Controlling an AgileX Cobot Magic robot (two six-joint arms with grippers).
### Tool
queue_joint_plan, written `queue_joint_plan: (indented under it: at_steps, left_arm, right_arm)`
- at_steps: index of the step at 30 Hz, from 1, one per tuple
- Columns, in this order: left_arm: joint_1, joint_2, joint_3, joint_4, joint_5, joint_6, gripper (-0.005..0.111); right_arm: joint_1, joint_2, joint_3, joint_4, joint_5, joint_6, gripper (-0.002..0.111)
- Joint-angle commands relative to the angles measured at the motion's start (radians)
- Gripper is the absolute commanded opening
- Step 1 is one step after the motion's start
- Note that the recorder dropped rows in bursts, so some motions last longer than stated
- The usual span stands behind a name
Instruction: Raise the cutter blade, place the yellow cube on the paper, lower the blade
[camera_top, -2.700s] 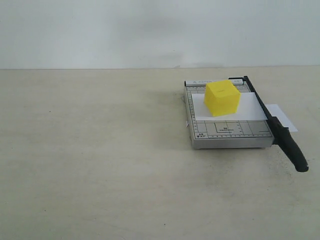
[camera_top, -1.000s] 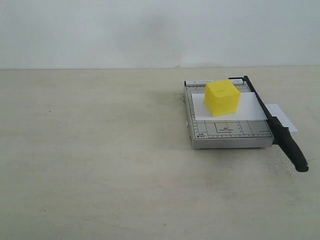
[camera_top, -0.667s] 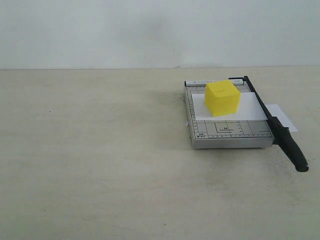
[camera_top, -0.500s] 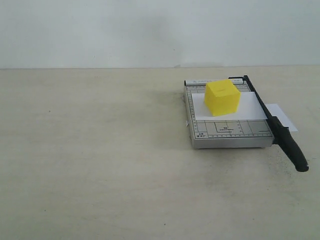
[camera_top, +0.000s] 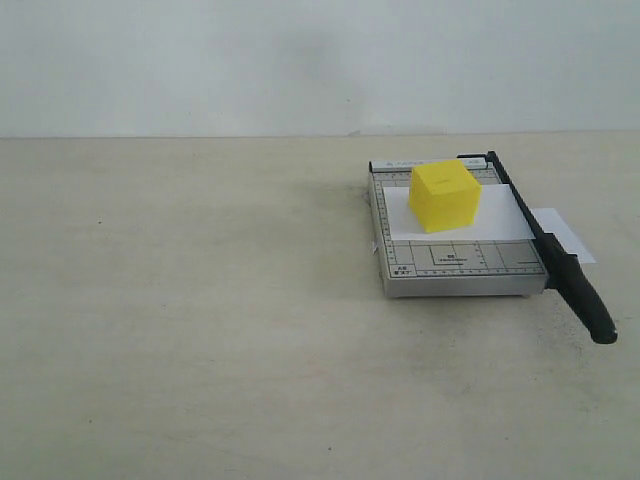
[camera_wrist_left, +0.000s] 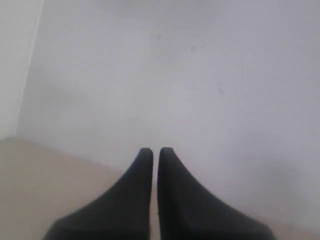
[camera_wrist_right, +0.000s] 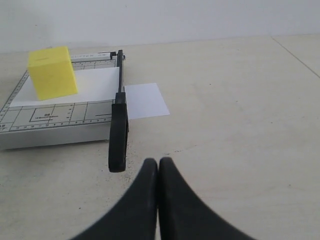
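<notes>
The yellow cube (camera_top: 444, 197) (camera_wrist_right: 51, 72) rests on the white paper (camera_top: 500, 222) (camera_wrist_right: 97, 85) that lies across the grey gridded trimmer base (camera_top: 455, 263) (camera_wrist_right: 55, 117). The cutter blade (camera_top: 560, 262) (camera_wrist_right: 118, 130) lies flat along the base's right edge, its thick black handle sticking out past the front. A strip of paper (camera_wrist_right: 145, 100) pokes out beyond the blade. My right gripper (camera_wrist_right: 158, 161) is shut and empty, a short way in front of the handle's tip. My left gripper (camera_wrist_left: 154, 151) is shut, empty, and faces a blank wall. Neither arm shows in the exterior view.
The trimmer sits on a pale beige tabletop (camera_top: 200, 300) with a white wall (camera_top: 300, 60) behind it. In the left wrist view only wall and a patch of beige surface (camera_wrist_left: 45, 185) show.
</notes>
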Motion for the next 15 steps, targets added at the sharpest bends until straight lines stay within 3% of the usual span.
queue_joint_plan:
  at_steps: [1, 4, 7, 15]
  left_arm:
    - [0.001, -0.001, 0.008, -0.228, 0.209, 0.401, 0.004]
    - [0.001, -0.001, 0.008, -0.19, 0.281, 0.407, 0.004]
    - [0.001, -0.001, 0.008, -0.188, 0.449, 0.355, 0.004]
    - [0.001, -0.001, 0.008, -0.184, 0.453, 0.337, 0.004]
  right_arm:
    - [-0.002, -0.004, 0.0, 0.003, -0.006, -0.006, 0.0]
    - [-0.002, -0.004, 0.0, 0.003, -0.006, -0.006, 0.0]
    - [-0.002, -0.004, 0.0, 0.003, -0.006, -0.006, 0.0]
    - [-0.002, -0.004, 0.0, 0.003, -0.006, -0.006, 0.0]
